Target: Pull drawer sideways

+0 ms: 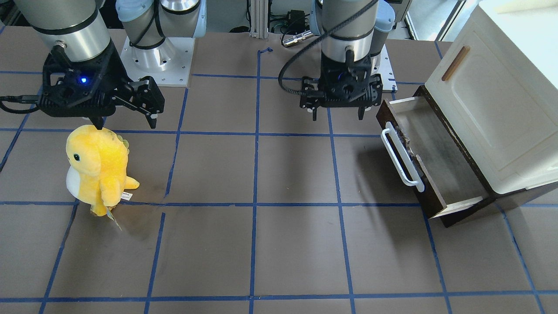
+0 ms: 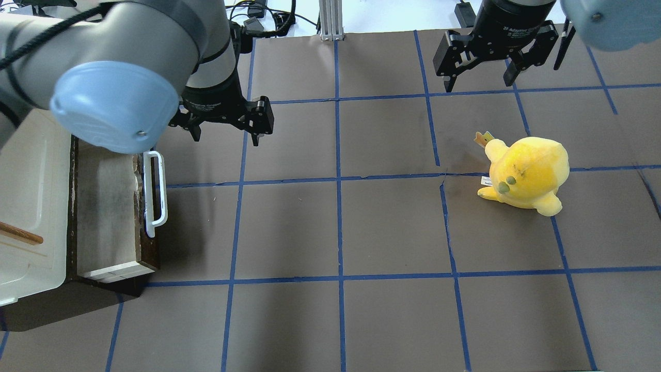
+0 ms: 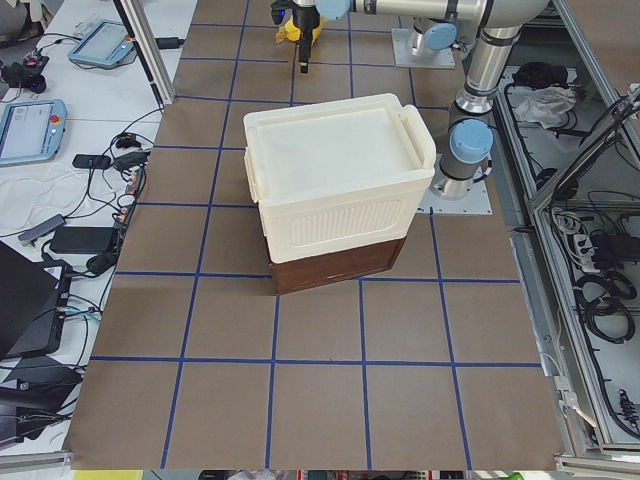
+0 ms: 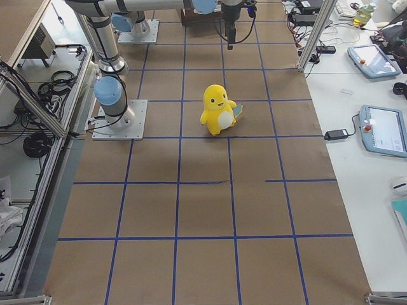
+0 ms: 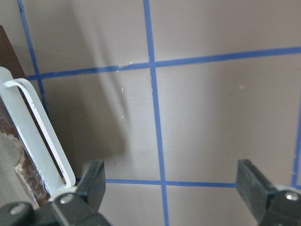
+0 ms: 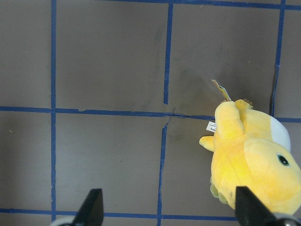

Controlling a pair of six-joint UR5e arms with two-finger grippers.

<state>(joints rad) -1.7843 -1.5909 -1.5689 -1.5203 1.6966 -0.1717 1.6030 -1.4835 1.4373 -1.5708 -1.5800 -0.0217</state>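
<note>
Seemingly done: wide shallow drawer (image 1: 440, 157) with dark brown wooden front and long white bar handle (image 1: 401, 159), judged fully pulled sideways.

Sits drawn well out of cream box cabinet (image 1: 492, 100) at the robot's-left end of brown taped table (image 1: 296, 174), greyish inside exposed. Shows left two-finger gripper (image 1: 338, 116) released, jaws spread and empty, near the handle's robot-side end but apart; right two-finger gripper (image 1: 125, 123) likewise spread and empty, near yellow plush dinosaur (image 1: 98, 168). Leaves, at most, arm retreat.
</note>
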